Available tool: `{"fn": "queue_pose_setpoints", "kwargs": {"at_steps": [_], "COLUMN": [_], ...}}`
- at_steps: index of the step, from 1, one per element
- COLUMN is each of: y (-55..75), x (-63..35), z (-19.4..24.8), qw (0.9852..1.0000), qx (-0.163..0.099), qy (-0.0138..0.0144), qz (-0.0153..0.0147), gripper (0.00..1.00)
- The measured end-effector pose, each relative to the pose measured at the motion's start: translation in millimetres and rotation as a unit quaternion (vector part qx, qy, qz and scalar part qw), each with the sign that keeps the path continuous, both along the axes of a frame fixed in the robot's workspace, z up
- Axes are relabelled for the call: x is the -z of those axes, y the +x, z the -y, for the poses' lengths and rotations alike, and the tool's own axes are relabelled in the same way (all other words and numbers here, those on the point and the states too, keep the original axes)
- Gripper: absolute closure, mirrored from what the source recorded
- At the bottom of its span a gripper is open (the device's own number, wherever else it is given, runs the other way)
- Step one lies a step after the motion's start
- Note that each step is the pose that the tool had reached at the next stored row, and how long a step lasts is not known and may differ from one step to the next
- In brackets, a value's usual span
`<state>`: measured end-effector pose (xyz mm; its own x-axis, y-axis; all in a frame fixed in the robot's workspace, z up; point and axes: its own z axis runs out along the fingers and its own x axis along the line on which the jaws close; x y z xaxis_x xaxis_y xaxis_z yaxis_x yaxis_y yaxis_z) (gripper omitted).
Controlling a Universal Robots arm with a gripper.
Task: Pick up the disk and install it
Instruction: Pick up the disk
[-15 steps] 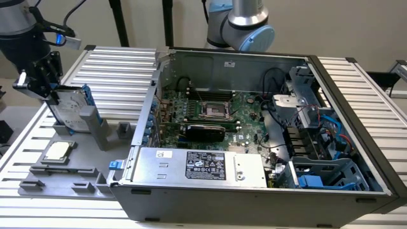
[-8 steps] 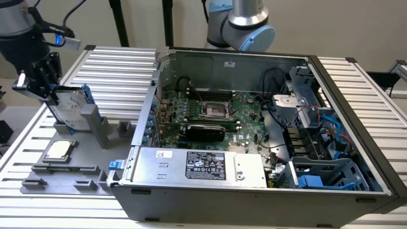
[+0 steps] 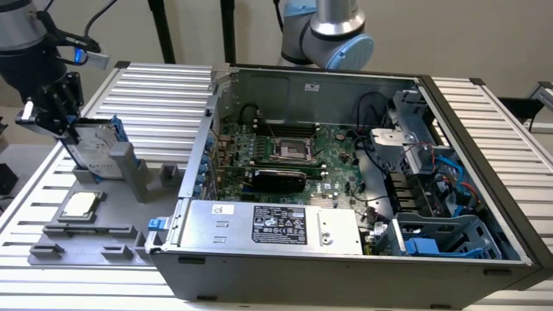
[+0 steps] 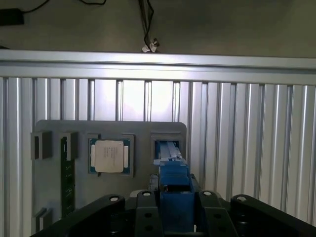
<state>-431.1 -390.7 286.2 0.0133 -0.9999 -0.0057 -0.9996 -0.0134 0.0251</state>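
Observation:
The disk (image 3: 93, 148) is a silver-grey drive with blue rails. It stands on edge in a slot of the grey holder plate (image 3: 87, 241) at the exterior view's left, beside the open computer case (image 3: 346, 280). My gripper (image 3: 72, 129) comes down on its upper edge, one black finger on each side. In the wrist view the disk's blue rail (image 4: 174, 195) sits tight between the gripper's (image 4: 174, 217) fingers, over the slot in the holder plate (image 4: 74, 131). The disk's lower part is hidden behind the holder's upright.
A small square silver chip (image 3: 79, 205) (image 4: 109, 156) lies in a pocket of the holder plate, and a green strip (image 4: 64, 173) lies in another. Inside the case are a motherboard (image 3: 285, 155), a silver power supply (image 3: 268, 224) and blue drive bays (image 3: 432, 243). An arm joint (image 3: 328, 35) rises behind the case.

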Motion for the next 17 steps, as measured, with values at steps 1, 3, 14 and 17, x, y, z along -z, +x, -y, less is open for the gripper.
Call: {"fn": "queue_pose_setpoints", "kwargs": {"at_steps": [1, 3, 14, 17], "y": [0.0, 0.0, 0.0, 0.0], "x": [0.0, 0.1, 0.0, -1.8], "z": [0.1, 0.3, 0.5, 0.5], "qw": [1.0000, 1.0000, 1.0000, 1.0000], "qx": [0.000, 0.000, 0.000, 0.000], "qy": [0.0002, 0.0006, 0.0010, 0.0011], "qz": [0.0000, 0.0001, 0.0001, 0.0002], "gripper": [0.67, 0.67, 0.67, 0.67]}}
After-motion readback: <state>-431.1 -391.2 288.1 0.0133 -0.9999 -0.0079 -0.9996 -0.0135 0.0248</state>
